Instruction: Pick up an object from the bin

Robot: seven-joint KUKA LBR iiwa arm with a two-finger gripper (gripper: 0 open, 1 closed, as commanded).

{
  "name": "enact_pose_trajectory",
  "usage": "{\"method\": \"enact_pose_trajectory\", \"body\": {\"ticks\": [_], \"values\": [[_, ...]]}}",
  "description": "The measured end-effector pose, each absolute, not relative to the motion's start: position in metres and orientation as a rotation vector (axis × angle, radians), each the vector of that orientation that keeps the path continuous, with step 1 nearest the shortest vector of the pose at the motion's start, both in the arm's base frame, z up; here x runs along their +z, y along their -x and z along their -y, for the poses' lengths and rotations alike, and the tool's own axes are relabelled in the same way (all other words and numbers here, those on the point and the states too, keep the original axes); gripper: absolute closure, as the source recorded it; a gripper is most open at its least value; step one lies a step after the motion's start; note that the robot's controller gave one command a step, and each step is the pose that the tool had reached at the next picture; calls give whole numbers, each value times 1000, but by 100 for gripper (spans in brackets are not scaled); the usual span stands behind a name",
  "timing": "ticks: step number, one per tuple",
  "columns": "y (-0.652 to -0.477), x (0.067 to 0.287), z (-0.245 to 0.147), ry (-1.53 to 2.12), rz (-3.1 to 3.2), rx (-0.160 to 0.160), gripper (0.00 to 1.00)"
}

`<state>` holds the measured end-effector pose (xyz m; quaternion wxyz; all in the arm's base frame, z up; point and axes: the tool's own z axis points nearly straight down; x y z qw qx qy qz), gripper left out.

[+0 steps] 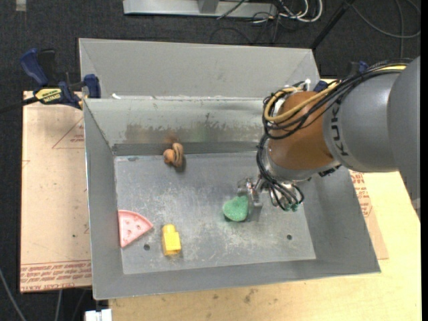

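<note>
Currently I see the gripper [253, 197] low in the bin [200, 179], right of centre over the floor. Its tip is touching or just beside the upper right edge of a green rounded lump [235, 210]; I can't say which. I also can't tell whether the pincer is apart or together, since the orange wrist cover [301, 136] and cables [284, 105] crowd it. The green lump rests on the bin floor. Other items sit well apart to the left: pink wedge [132, 227] and yellow block [171, 239] near the front left, small brown knotted piece [174, 155] at the back wall.
</note>
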<state>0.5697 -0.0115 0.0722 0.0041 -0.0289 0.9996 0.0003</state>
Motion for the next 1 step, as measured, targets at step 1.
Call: {"method": "enact_pose_trajectory", "body": {"ticks": [1], "values": [[-568,75,11,91,-3137,1,100]]}}
